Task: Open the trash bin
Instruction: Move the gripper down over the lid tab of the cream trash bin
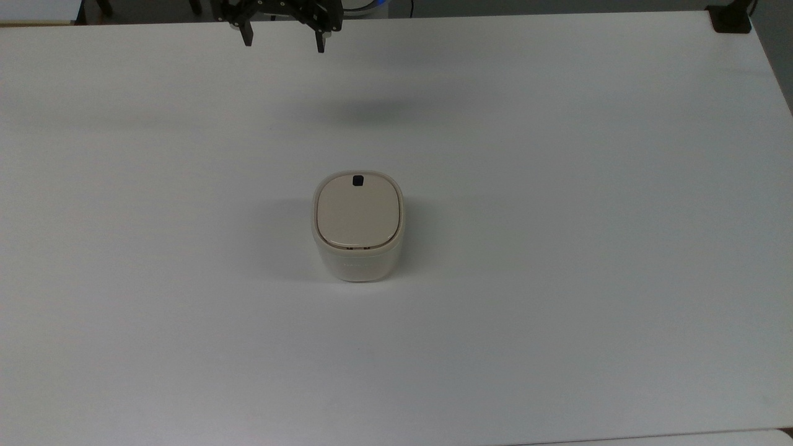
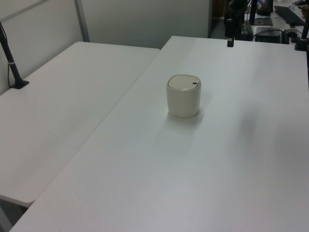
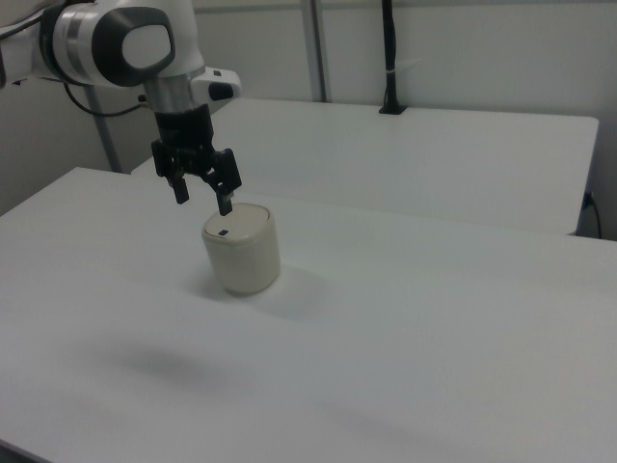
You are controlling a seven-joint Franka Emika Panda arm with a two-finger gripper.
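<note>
The trash bin [image 1: 358, 226] is a small cream-white rounded-square tub in the middle of the white table, and it also appears as the trash bin [image 2: 183, 95] and the trash bin [image 3: 241, 250]. Its beige lid [image 1: 358, 211] lies flat and closed, with a black button [image 1: 358, 180] at the far edge in the top view. My gripper [image 1: 284, 38] hangs open high above the table near the top view's upper edge, well clear of the bin. In the right view my gripper [image 3: 201, 194] hovers with both black fingers spread and nothing between them.
A second white table [image 2: 63, 101] adjoins on the left view's left. A black post [image 2: 12, 63] stands on it. A black clamp [image 1: 730, 18] sits at the top view's upper right table corner.
</note>
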